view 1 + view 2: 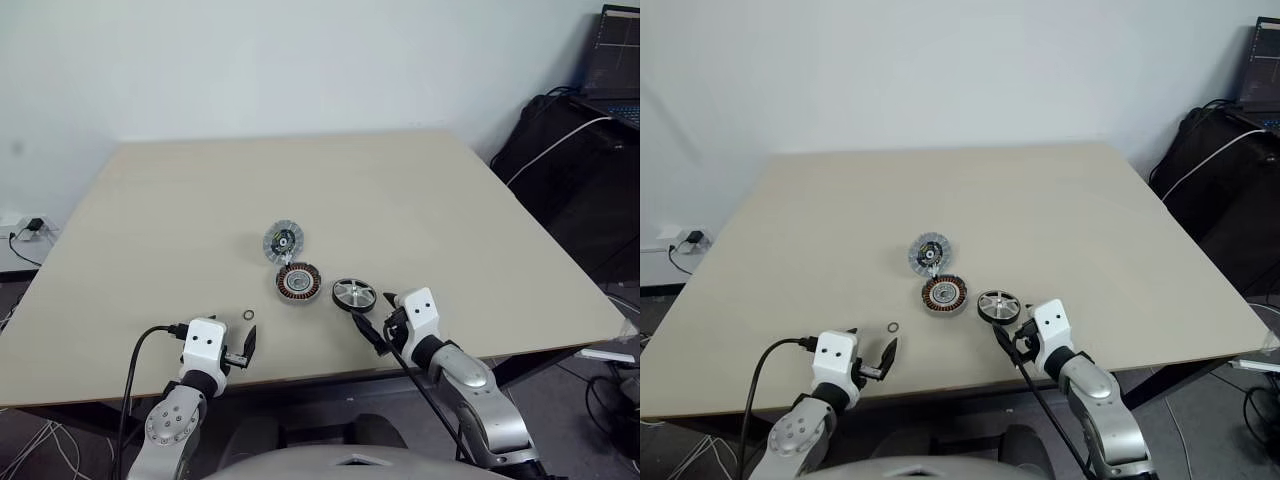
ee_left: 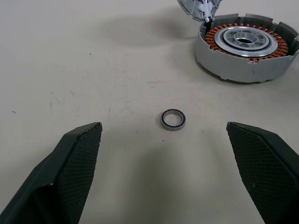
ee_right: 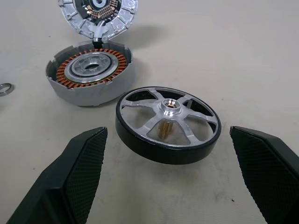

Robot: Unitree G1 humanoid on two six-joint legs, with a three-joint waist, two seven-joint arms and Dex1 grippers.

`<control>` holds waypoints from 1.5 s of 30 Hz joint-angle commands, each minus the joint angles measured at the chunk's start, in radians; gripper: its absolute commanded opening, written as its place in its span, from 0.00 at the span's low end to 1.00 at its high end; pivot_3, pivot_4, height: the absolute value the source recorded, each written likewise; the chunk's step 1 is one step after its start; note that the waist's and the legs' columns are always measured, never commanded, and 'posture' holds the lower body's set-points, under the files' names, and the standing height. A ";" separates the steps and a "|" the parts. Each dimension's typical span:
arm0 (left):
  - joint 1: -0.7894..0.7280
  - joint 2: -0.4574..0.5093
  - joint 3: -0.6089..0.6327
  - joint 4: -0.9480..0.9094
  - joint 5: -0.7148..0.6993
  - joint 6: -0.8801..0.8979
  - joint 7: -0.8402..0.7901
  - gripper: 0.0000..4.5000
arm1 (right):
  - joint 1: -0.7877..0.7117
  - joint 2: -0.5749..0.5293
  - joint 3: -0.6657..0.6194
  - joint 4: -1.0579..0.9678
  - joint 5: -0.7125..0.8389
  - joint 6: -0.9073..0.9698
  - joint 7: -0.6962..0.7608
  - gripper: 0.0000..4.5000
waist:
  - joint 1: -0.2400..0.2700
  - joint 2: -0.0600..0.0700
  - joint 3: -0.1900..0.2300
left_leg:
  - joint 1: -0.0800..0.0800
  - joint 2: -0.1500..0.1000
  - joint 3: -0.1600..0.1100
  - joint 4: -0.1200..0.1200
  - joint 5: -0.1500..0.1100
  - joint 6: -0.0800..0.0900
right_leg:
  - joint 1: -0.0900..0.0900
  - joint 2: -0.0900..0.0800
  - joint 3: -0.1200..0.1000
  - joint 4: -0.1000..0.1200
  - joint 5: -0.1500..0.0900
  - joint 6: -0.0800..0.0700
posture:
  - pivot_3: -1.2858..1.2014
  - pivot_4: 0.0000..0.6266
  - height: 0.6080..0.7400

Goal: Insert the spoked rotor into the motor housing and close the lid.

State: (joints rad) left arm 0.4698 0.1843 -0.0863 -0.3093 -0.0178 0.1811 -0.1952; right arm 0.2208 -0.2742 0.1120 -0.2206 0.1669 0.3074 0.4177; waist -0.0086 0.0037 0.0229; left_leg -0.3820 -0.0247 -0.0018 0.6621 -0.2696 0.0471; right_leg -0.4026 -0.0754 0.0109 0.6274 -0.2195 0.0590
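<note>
The spoked rotor (image 3: pixel 168 123), black-rimmed with silver spokes, lies flat on the table just ahead of my right gripper (image 3: pixel 167 135), which is open with nothing between its fingers. To the rotor's left sits the motor housing (image 1: pixel 298 283), its copper windings facing up. The lid (image 1: pixel 283 242) stands tilted just behind the housing, dark-centred face showing. My left gripper (image 1: pixel 245 348) is open and empty near the table's front edge, with a tiny loose ring (image 2: pixel 173 119) lying just ahead of it.
All the parts sit on the beige table (image 1: pixel 420 190), near its front middle. Black bags (image 1: pixel 560 150) and a laptop (image 1: pixel 615 60) are off the table at the far right. Cables hang at the left wall (image 1: pixel 30 232).
</note>
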 commanded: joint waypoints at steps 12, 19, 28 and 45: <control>-0.076 -0.013 0.001 0.057 0.041 -0.005 0.045 1.00 | -0.011 0.007 0.006 -0.045 0.000 -0.001 -0.010 1.00 | 0.002 0.000 0.000 | 0.000 0.000 0.000 0.000 0.000 0.000 | 0.000 0.000 0.000 0.000 0.000 0.000 | 0.52 0.00 1.00; -0.225 -0.015 -0.020 0.175 0.043 0.043 0.012 1.00 | -0.019 0.013 0.017 -0.052 -0.003 0.007 -0.013 1.00 | 0.007 0.000 0.000 | 0.000 -0.001 0.000 0.001 0.000 0.000 | 0.000 0.002 -0.001 0.000 0.000 0.001 | 0.52 0.00 1.00; -0.281 0.001 -0.052 0.246 0.049 0.134 -0.049 1.00 | -0.006 0.019 0.015 -0.054 -0.003 0.000 -0.022 1.00 | 0.008 -0.001 0.000 | 0.000 0.000 0.000 0.001 0.001 0.002 | 0.000 0.002 0.000 0.000 0.001 0.000 | 0.52 0.00 1.00; -0.264 0.003 -0.063 0.184 0.046 0.291 -0.037 0.28 | -0.004 0.023 0.016 -0.043 0.001 -0.003 -0.029 1.00 | 0.003 0.002 -0.005 | 0.004 0.000 0.000 0.000 0.000 0.000 | 0.003 0.001 0.000 0.001 0.000 0.000 | 0.52 0.00 1.00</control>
State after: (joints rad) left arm 0.1945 0.1776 -0.1686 -0.1276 0.0224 0.4371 -0.2428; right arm 0.2283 -0.2586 0.1320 -0.2391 0.1637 0.3162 0.3918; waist -0.0060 0.0057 0.0178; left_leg -0.3784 -0.0245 -0.0021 0.6623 -0.2694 0.0473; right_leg -0.3993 -0.0741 0.0111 0.6279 -0.2191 0.0594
